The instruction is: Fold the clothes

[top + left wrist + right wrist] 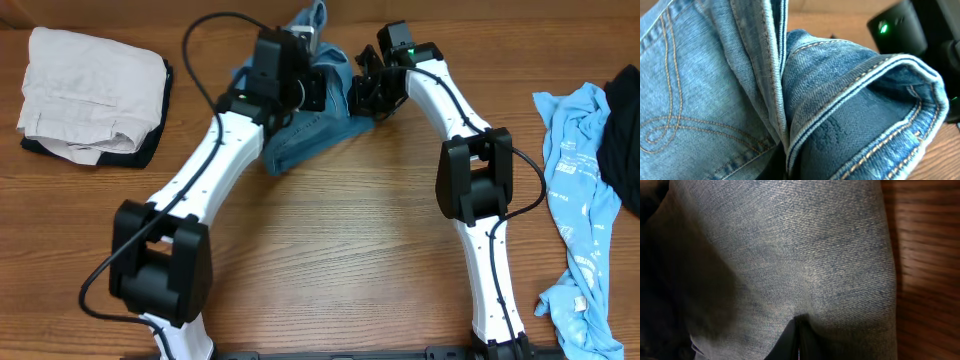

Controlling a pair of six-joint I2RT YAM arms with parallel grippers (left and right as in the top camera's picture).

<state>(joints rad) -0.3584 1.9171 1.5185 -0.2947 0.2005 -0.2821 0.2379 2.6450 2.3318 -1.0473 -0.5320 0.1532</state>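
The light blue denim jeans (305, 130) lie bunched at the far middle of the table, with one part sticking up behind the arms. My left gripper (300, 88) and right gripper (362, 92) meet over the heap. In the left wrist view the jeans (715, 85) fill the frame with stitched seams and a folded hem, and the jaws (787, 167) are buried in the cloth, shut on it. In the right wrist view plain denim (790, 255) fills the frame, and the dark jaws (799, 340) are pinched together on a fold.
Folded beige trousers (90, 90) lie on a dark cloth at the far left. A cyan T-shirt with white print (580, 190) lies along the right edge, beside a dark garment (625, 130). Bare wooden table (330, 250) lies in front of the jeans.
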